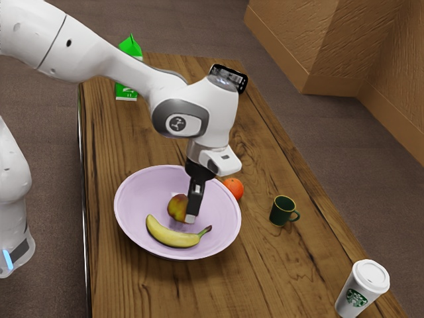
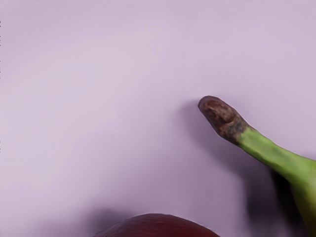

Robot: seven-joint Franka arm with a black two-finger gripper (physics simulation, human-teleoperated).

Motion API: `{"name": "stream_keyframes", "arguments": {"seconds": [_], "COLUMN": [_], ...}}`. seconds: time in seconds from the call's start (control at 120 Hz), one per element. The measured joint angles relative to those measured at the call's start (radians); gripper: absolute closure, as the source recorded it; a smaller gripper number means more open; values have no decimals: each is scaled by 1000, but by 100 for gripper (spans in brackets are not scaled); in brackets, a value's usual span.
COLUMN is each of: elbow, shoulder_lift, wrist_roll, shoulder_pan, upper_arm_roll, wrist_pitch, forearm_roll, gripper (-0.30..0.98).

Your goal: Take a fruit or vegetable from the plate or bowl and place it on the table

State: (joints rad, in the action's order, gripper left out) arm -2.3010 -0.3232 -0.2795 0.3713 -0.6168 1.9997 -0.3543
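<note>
Red-yellow fruit [image 1: 177,207] right at the jaws

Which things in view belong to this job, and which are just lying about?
Part of the job:
- lilac bowl
- red-yellow fruit in it
- banana in it
- wooden table

Just lying about:
- orange outside the bowl
- dark green mug
- Starbucks cup
- phone
- green-topped carton

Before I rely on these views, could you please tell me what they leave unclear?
- Mottled fruit: one side, exterior view, behind the claw; mostly cut off by the edge, wrist view.
- Banana: all but the stem end, wrist view, cut off by the edge.
- Orange: lower part, exterior view, behind the bowl.
- Green carton: middle, exterior view, behind the arm.
</note>
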Motion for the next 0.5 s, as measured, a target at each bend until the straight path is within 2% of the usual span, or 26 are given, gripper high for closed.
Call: {"name": "stream_keyframes", "arguments": {"seconds": [0.117, 0.35, 0.5], "elbow": [-2, 0, 0], "shoulder_lift": [6, 7, 7], "wrist_roll": [2, 6, 7], "shoulder_pan": [0, 2, 9], "upper_arm_roll": [2, 5, 4], "wrist_pitch": [4, -68, -33], "forearm_roll": [1, 58, 73], "gripper": [2, 2, 2]}}
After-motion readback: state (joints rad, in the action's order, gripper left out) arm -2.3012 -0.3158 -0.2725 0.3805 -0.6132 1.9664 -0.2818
